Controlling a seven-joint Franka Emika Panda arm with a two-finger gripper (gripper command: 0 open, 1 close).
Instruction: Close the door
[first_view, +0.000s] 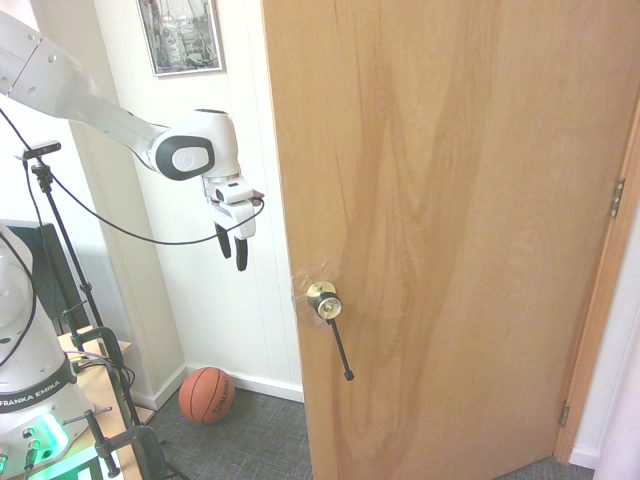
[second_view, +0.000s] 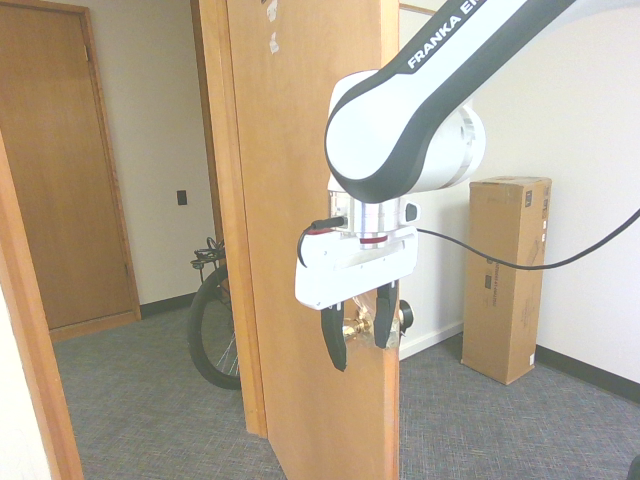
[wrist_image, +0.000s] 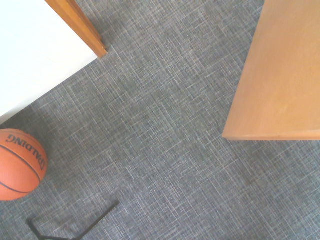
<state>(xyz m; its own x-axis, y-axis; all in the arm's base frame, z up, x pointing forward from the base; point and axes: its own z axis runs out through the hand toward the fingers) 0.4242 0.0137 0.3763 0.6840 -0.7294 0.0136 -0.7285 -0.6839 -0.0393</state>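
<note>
We find the door (first_view: 450, 200) standing open, its edge facing the second exterior camera; beyond that edge there, the doorway gives onto a carpeted floor (second_view: 130, 410). The door is tall, flat and light brown, with darker streaks of grain running mostly up and down. Near its free edge sits a small round brass knob (first_view: 324, 301) (clear film clings around it), and a thin black rod (first_view: 341, 350) slants down from it. Two metal hinges (first_view: 617, 198) show on the opposite side.

We note the hand (first_view: 232, 258) pointing down, fingers spread with nothing between them, apart from the door in the first exterior view.

Containers: we log one tall cardboard box (second_view: 506, 280), upright against the white wall; its contents we cannot see. A basketball (first_view: 207, 395) rests on the carpet near the wall, below a framed picture (first_view: 181, 36). Part of a bicycle (second_view: 216, 325) shows behind the door.
</note>
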